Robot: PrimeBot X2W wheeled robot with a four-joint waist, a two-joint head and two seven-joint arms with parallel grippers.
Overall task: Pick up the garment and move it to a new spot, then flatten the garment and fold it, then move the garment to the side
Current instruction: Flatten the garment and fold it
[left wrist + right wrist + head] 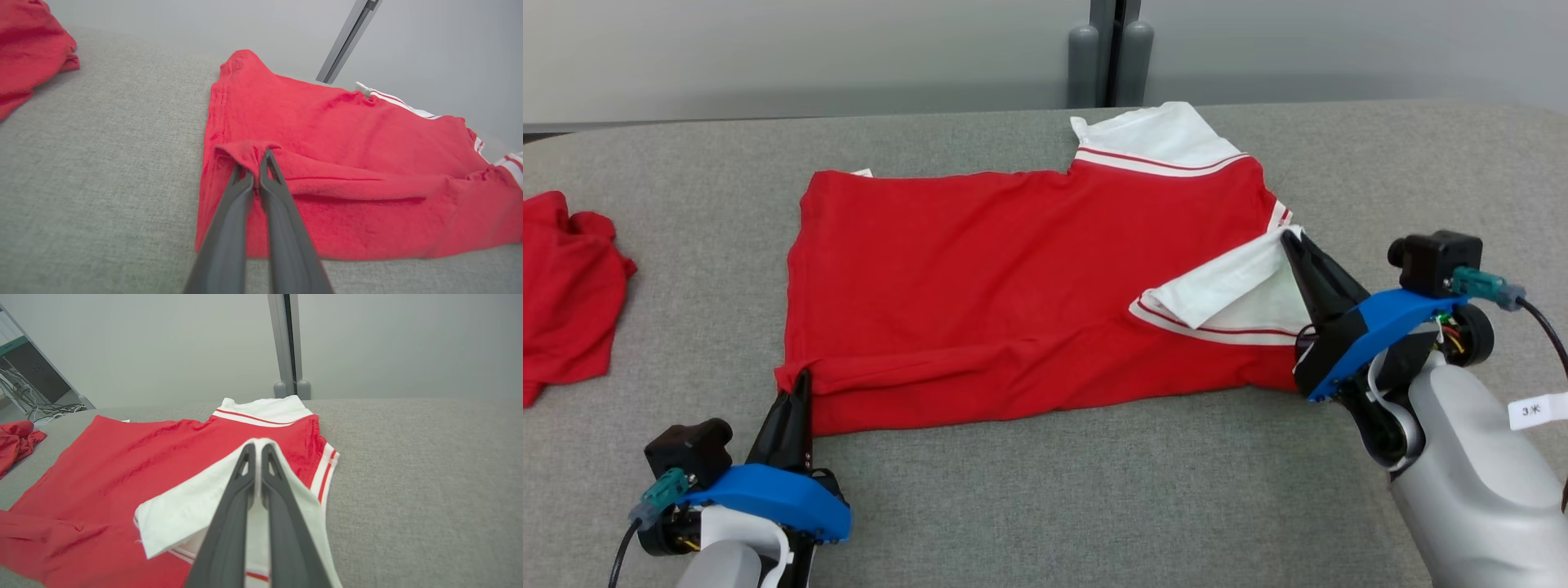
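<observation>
Centre of the head view: red garment (1013, 302) with white sleeves, spread mostly flat on the grey padded surface (1094, 490). Lies with its hem toward the left of the frame and its sleeves toward the right. Far sleeve (1152, 135) sticks out toward the top of the frame, white with red stripes. Near sleeve (1233, 294) sits folded back over the red body at centre right.

Lower left of the frame: left gripper (796, 384), fingers pressed together on the garment's near left corner. Pinches up a small ridge of red cloth there, which shows bunched at the fingertips in the left wrist view, with a long crease running off to the right.

Right of the frame: right gripper (1294, 241), fingers clamped together on the upper edge of the near sleeve, with white cloth draped to both sides of the tips in the right wrist view.

Far left edge: second red cloth (564, 286), crumpled, well apart from the garment.
</observation>
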